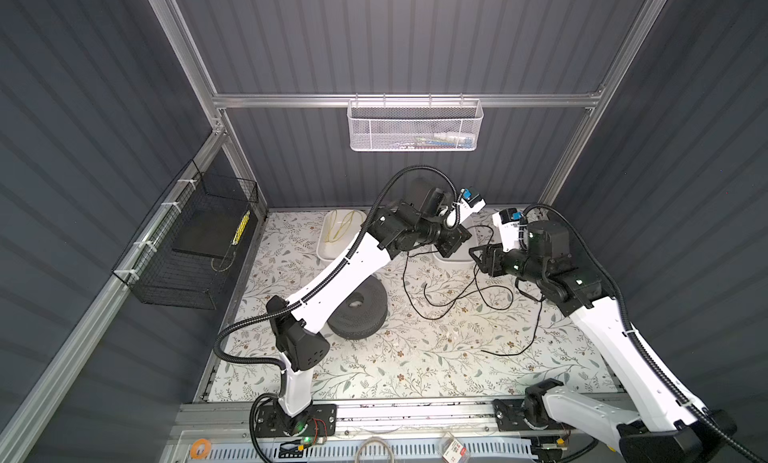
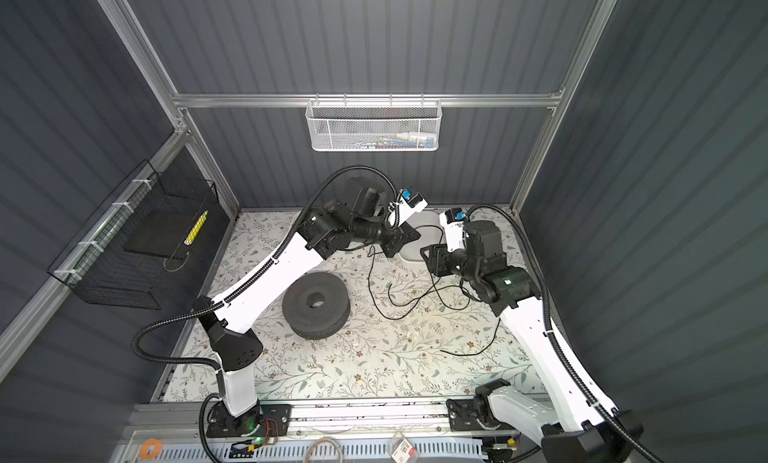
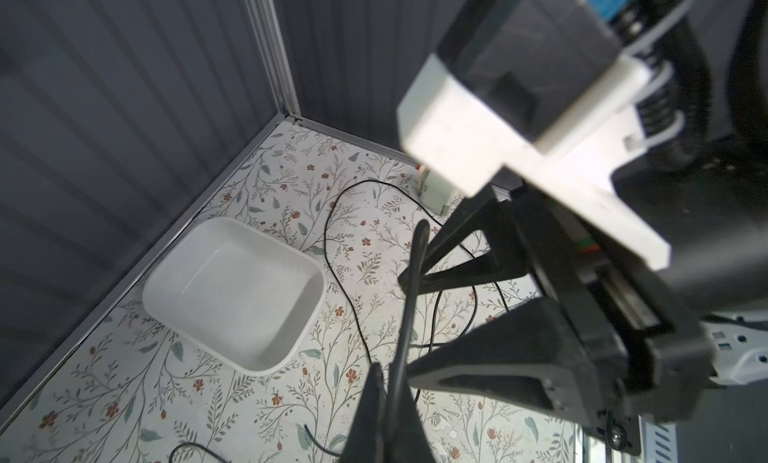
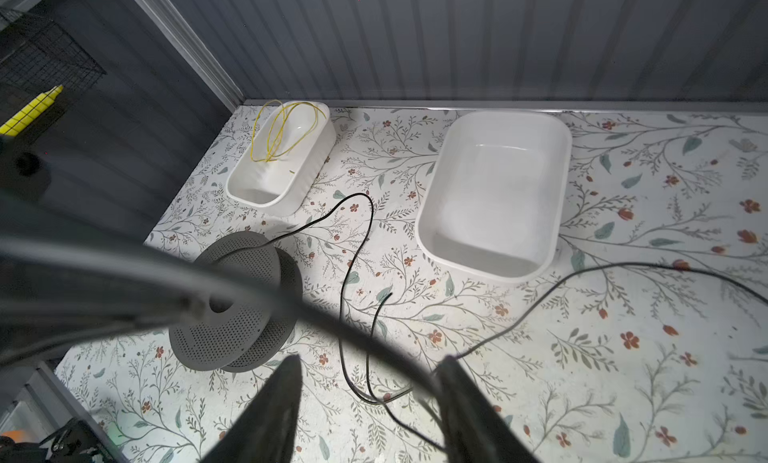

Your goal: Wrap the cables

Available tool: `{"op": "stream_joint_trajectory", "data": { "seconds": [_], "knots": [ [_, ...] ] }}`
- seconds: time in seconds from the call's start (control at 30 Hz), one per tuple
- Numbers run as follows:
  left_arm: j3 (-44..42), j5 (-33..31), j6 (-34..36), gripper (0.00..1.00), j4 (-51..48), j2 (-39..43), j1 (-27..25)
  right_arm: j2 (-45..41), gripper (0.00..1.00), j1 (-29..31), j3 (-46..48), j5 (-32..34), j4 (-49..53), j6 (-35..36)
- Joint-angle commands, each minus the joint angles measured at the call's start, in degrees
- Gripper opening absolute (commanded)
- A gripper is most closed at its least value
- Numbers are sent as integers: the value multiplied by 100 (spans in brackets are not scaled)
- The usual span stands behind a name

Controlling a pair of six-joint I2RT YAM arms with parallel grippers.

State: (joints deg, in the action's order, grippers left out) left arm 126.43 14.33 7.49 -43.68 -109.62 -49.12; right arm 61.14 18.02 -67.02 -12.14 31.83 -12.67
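The cable (image 1: 436,303) (image 2: 399,311) is one thin black cord lying in loose loops on the floral table, between the two arms. My left gripper (image 3: 388,367) (image 1: 453,240) is shut on a raised stretch of the cable (image 3: 409,299). That stretch runs on to my right gripper (image 4: 372,359) (image 1: 478,257), which faces the left one closely. The right gripper is open, and the cable (image 4: 343,299) rests against the tip of one of its fingers (image 4: 461,394). In the left wrist view both right fingers (image 3: 498,357) stand apart around the cord.
A black perforated spool (image 1: 361,311) (image 4: 232,299) lies left of the loops. At the back stand a small white tray (image 4: 307,182) holding a yellow cord (image 4: 282,132) and a larger white tray (image 4: 494,191) (image 3: 232,290). A black wire basket (image 1: 187,249) hangs on the left wall.
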Motion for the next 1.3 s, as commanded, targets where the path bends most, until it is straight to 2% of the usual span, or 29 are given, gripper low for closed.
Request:
{"op": "stream_joint_trajectory", "data": {
  "seconds": [0.0,0.07,0.17,0.27,0.37,0.5,0.73,0.8,1.0,1.2,1.27],
  "knots": [
    [215,-343,-815,0,108,6,353,-531,63,-210,-36,457,263,-467],
    [105,-458,-961,0,170,40,434,-936,66,-343,195,750,272,-848],
    [-31,-502,-1115,0,294,91,480,-1455,65,-440,654,756,228,-1264],
    [-41,-540,-1179,0,335,86,487,-1688,63,-435,1356,155,-244,-1788],
    [-44,-553,-1249,0,384,92,491,-1541,62,-414,2112,-363,-915,-2205],
    [-139,-588,-1302,0,457,149,491,-891,64,-343,2726,-873,-2366,-2324],
    [-338,-645,-1387,0,574,344,491,837,65,-330,2973,-1243,-4272,-1984],
    [-404,-637,-1420,0,636,417,491,1323,64,-323,2949,-1133,-4674,-1886],
    [-430,-488,-1527,0,681,537,491,2454,63,-298,2659,-1287,-5284,-2049],
    [-602,-305,-1618,0,858,718,492,2903,58,-36,2690,-1181,-6129,-2387],
    [-693,-238,-1645,0,925,782,491,3016,53,29,2608,-1094,-6210,-2469]
  ]
}}
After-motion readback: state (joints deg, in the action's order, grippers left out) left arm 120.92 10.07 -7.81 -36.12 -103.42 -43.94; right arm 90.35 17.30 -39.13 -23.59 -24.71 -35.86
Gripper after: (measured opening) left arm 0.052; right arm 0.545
